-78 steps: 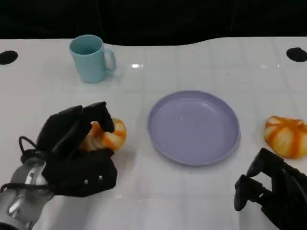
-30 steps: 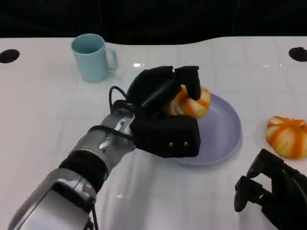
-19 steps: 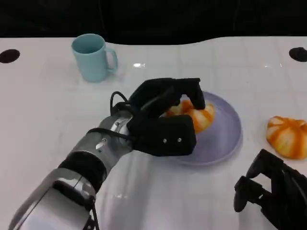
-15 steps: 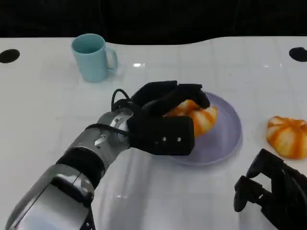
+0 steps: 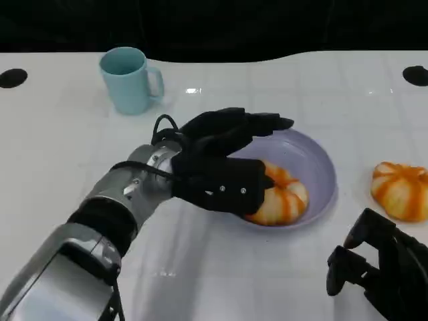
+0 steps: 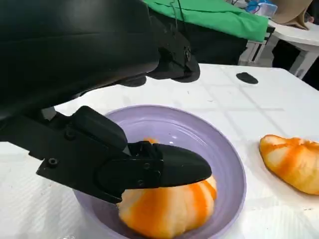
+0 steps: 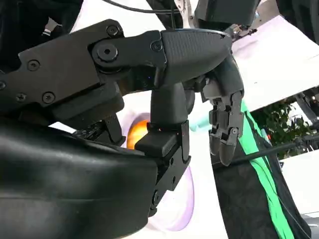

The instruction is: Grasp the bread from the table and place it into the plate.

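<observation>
White table (image 5: 221, 281), teal mug (image 5: 130, 80), purple plate (image 5: 317, 167), loose bread roll (image 5: 400, 190)

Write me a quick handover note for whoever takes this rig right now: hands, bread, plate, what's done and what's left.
Left hand: open, fingers spread over the plate, thumb by the bread.
Right hand: low at the table's near edge, holding nothing, fingers curled.
Bread: lying in the purple plate, near its front rim.
Second bread: on the table, beside the plate.
Done: one bread placed.
Left: pull the left hand clear.
</observation>
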